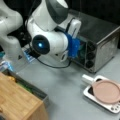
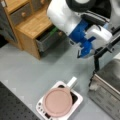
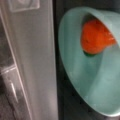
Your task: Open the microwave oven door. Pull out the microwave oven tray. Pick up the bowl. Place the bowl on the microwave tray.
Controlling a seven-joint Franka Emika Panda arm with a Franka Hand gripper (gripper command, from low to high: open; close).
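The light turquoise bowl (image 3: 82, 75) with an orange lump (image 3: 96, 37) fills the wrist view, close up, over a dark surface; I cannot tell whether that is the microwave oven tray. A silver panel (image 3: 35, 62) runs beside it on the left. In both front views the gripper (image 1: 76, 50) (image 2: 83, 51), on its blue mount, is at the front of the silver microwave oven (image 1: 105, 40) (image 2: 107, 92). Its fingers are hidden. A sliver of turquoise (image 1: 81, 53) shows at the oven's opening. A black bar (image 2: 106, 48) near the oven looks like the microwave oven door's edge.
A flat pink pan with a stubby handle lies on a white hotplate on the grey table. A wooden drawer cabinet (image 1: 17, 100) (image 2: 30, 22) with an open drawer (image 2: 47, 40) stands across the table from the oven.
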